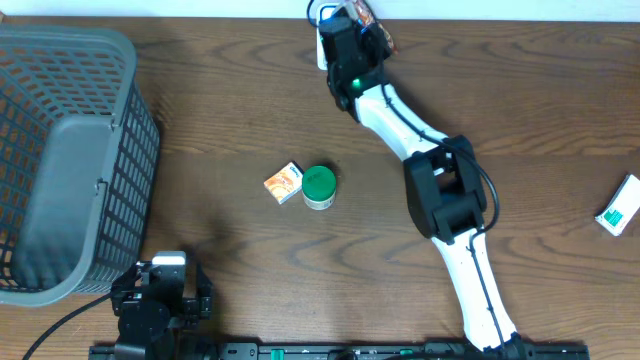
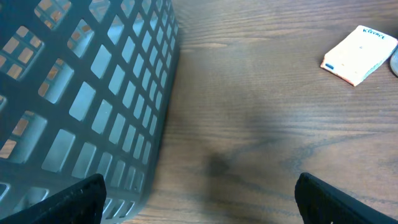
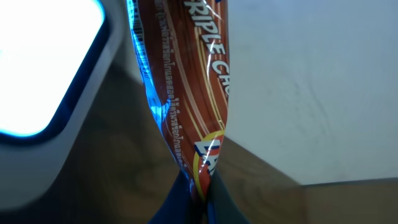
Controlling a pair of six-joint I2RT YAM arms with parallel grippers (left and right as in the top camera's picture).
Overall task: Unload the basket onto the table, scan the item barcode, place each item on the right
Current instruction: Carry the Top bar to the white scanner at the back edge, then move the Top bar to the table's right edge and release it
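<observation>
**Packet at the scanner:** At the far edge of the desk (image 1: 230, 110), the right claw (image 3: 200, 200) is clenched on the lower edge of a glossy red-brown snack packet (image 3: 186, 81). It holds the packet up just beside a white scanner (image 3: 50, 62) whose face glows blue-white. No barcode shows on the side of the packet turned to the wrist camera.

The danger from here lies in the grip. Pinched by one thin edge, the crinkly wrapper could sag or twist so its code turns away from the scanner. The shine on the foil could also spoil a reading, and a loose pinch might let the packet slide out.

The left claw (image 2: 199, 193) hangs released and holds nothing, low beside the grey mesh basket (image 1: 60, 150), in which no goods can be seen from above. Mid-desk, a green-lidded tub (image 1: 319, 186) sits just beside a small orange box (image 1: 284, 183). A white-and-teal box (image 1: 620, 205) lies well apart at the right edge.
</observation>
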